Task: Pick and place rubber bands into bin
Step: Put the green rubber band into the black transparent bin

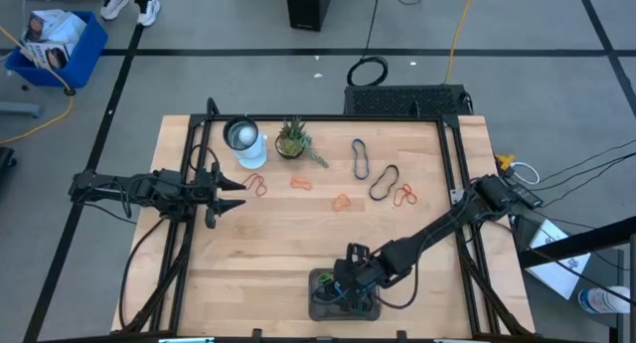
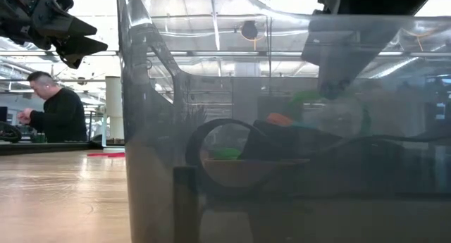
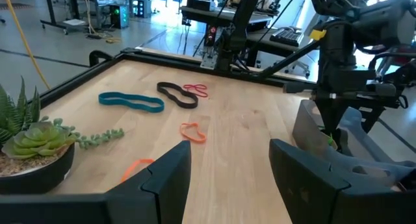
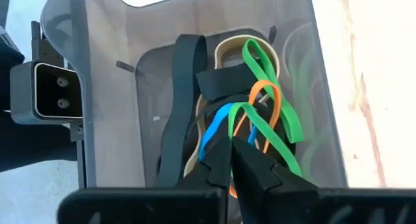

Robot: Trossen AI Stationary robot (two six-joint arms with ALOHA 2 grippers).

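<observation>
Two fingers of right gripper closed together, down inside bin at table's near edge, over heap of bands: green, orange, blue, black. Not clear whether any band pinched. Loose bands spread across far half of table, near plant. Left gripper part open, empty, hovering at left side.

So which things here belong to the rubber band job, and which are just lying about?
Part of the job:
- bin, bands already inside
- right claw, shut, down in the bin
- loose rubber bands: blue, black, red, orange

Just lying about:
- potted succulent
- white cup
- left claw, open, waiting at the table's left side
</observation>
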